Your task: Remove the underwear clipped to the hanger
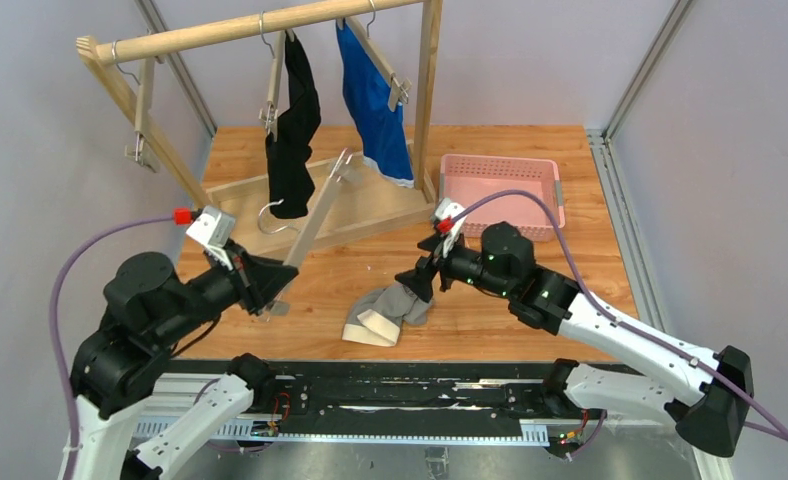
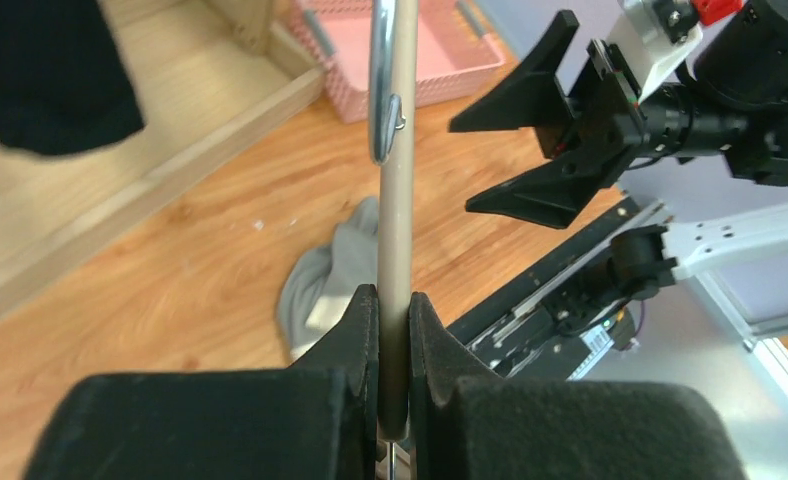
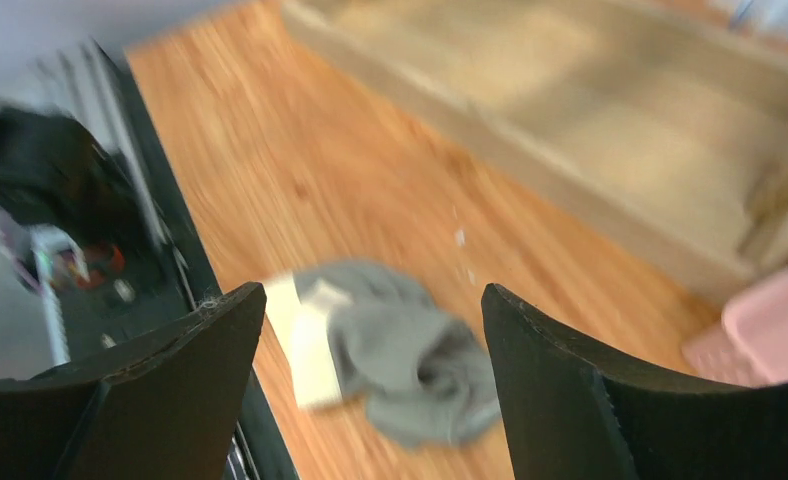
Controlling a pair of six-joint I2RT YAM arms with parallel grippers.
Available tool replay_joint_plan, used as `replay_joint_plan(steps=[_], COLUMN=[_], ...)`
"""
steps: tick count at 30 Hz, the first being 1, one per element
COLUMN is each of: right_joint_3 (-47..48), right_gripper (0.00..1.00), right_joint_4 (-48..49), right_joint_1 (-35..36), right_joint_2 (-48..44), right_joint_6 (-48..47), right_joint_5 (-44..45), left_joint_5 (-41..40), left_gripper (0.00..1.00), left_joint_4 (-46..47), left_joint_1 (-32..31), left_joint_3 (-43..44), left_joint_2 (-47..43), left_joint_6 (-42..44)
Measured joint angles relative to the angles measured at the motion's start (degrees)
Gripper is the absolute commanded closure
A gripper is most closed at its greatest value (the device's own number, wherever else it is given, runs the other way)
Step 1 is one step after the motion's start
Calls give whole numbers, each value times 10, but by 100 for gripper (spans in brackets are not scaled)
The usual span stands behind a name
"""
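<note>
Grey walls (image 1: 50,150) surround a wooden tabletop (image 1: 370,265) bearing a rack (image 1: 270,22) and pink basket (image 1: 500,163). The grey briefs (image 1: 390,312) lie crumpled near its front edge, seemingly unclipped; black briefs (image 1: 292,140) and blue briefs (image 1: 375,105) hang. The left gripper (image 2: 393,310) pinches a hanger (image 2: 395,200); the right gripper (image 3: 370,310) gapes wide.

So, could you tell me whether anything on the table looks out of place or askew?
The grey underwear lies crumpled on the table, outside the pink basket. One bare hanger is off the rail, held slanted in the shut left gripper.
</note>
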Motion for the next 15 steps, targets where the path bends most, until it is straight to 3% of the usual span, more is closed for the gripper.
replay_joint_plan(steps=[5, 9, 15], right_joint_3=[-16, -40, -43], right_gripper=[19, 18, 18], right_joint_4=[-113, -136, -131], right_joint_1=[76, 108, 114], right_joint_2=[21, 60, 131], right_joint_6=[-57, -72, -74], right_joint_5=[114, 166, 197], left_joint_5=[-47, -86, -209], left_gripper=[100, 100, 100], left_joint_4=[-135, -223, -315], left_joint_1=[0, 0, 0], left_joint_3=[40, 86, 129], left_joint_2=[-36, -43, -52], left_joint_6=[-18, -32, -45])
